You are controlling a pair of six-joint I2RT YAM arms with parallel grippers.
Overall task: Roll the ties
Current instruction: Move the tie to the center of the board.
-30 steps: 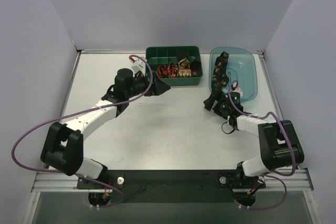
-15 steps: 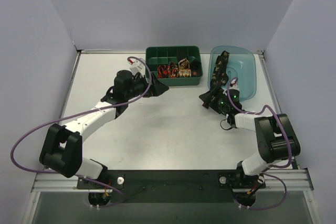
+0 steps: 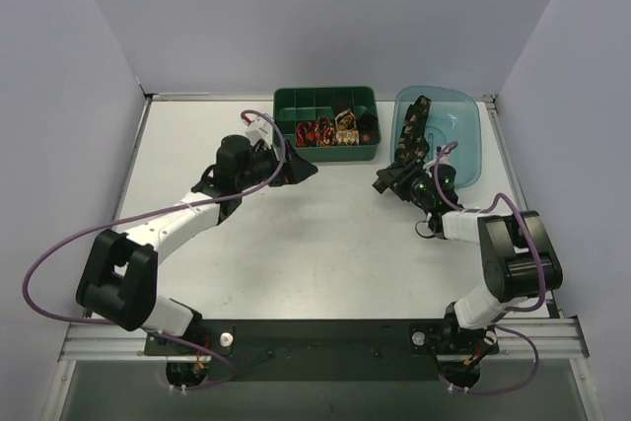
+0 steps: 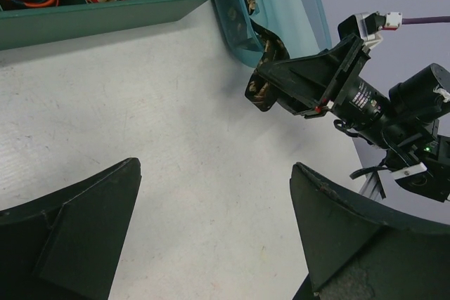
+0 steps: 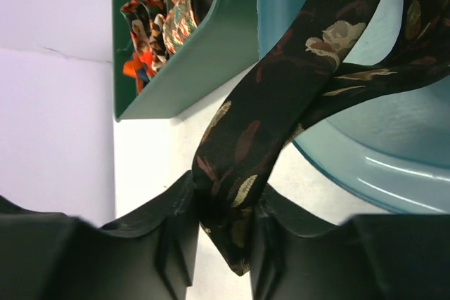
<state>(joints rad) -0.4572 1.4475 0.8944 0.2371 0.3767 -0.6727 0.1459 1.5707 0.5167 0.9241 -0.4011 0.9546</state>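
Note:
A long black tie (image 3: 410,135) with gold and red motifs drapes over the near rim of the teal tub (image 3: 465,140). Its lower end hangs down to the table. My right gripper (image 3: 386,184) is shut on that end. In the right wrist view the tie (image 5: 281,103) runs down between both fingers, with its pointed tip showing between them. Rolled ties (image 3: 330,130) sit in the green tray (image 3: 325,152). My left gripper (image 3: 306,167) hovers open and holds nothing, just left of the tray's front; in its own view the left gripper (image 4: 214,166) has only bare table between the fingers.
The green tray (image 4: 105,15) and teal tub (image 4: 281,5) stand side by side at the back of the table. White side walls close in the workspace. A purple cable loops beside each arm.
My right gripper slid left toward the tie's hanging end and closed its fingers on it. The left arm stayed almost still, gripper open.

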